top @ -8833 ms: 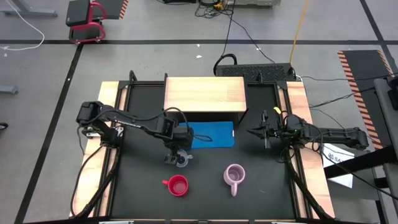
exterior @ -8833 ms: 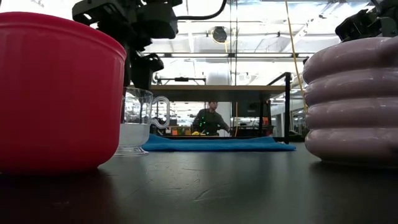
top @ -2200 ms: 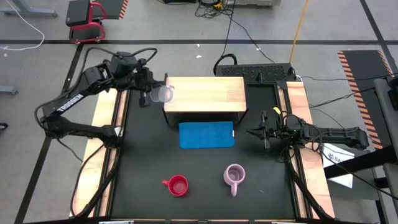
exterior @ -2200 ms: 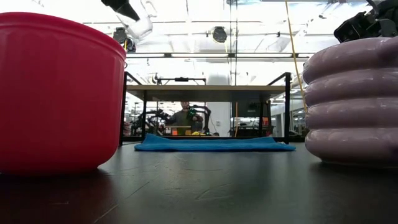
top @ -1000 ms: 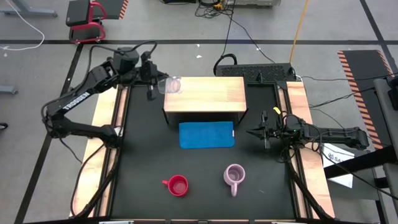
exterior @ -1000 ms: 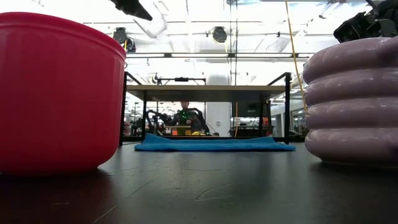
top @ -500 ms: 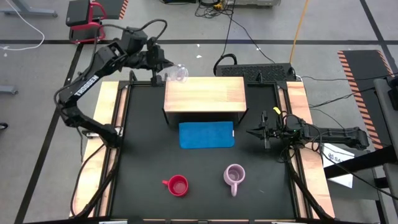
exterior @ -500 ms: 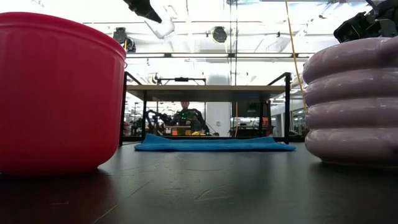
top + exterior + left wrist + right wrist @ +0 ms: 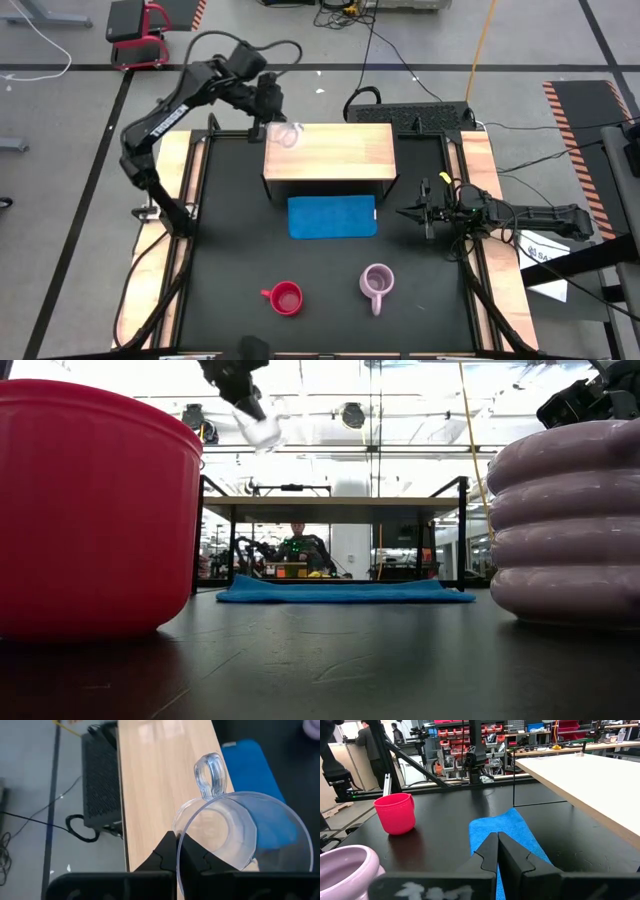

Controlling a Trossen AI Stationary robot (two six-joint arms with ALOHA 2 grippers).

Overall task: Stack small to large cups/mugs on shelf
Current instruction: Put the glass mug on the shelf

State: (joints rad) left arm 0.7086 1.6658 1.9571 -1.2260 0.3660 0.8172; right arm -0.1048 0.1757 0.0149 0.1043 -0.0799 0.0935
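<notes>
— What's the floor like around the table?
— Grey floor (image 9: 60, 120) with black tape lines (image 9: 90, 67), hazard striping (image 9: 575, 120) at the right, and loose cables (image 9: 345, 12).
— Any furniture?
— A red-framed stool (image 9: 138, 30) at the far left.
— And beyond?
— A bright workshop: ceiling lights (image 9: 350, 414), storage bins (image 9: 455, 762), a seated person (image 9: 298, 547).

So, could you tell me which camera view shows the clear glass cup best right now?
The left wrist view: the glass cup fills it, handle and rim plain, in the left gripper. The high and low views show only a small pale shape; the right wrist view shows none.
</notes>
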